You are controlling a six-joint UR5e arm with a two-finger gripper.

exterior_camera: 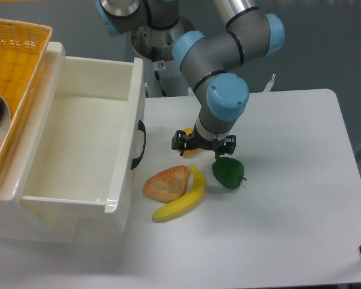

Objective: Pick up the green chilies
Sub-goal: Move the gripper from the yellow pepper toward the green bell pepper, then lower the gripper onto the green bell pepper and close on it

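One robot arm reaches down over the white table [289, 198], and its gripper [203, 147] hangs just above and to the left of the green chilies [228, 173]. The fingers stand apart, spread wide enough that a gap shows between the two dark tips, and they hold nothing. The green chilies, a single glossy dark-green piece with a short stem, lies on the table by itself, just below the right-hand finger [225, 147] and not gripped.

One yellow pepper [189, 133] sits partly hidden behind the gripper; only a small bit of it shows. One yellow banana [182, 203] lies curved on the table to the left of the green chilies, near it but apart. One brown pastry [166, 183] rests against the banana's left side.

One white drawer [78, 144] stands pulled open at the left, with a single dark handle [139, 144] on its front. One orange woven basket [15, 72] sits at the far left edge.
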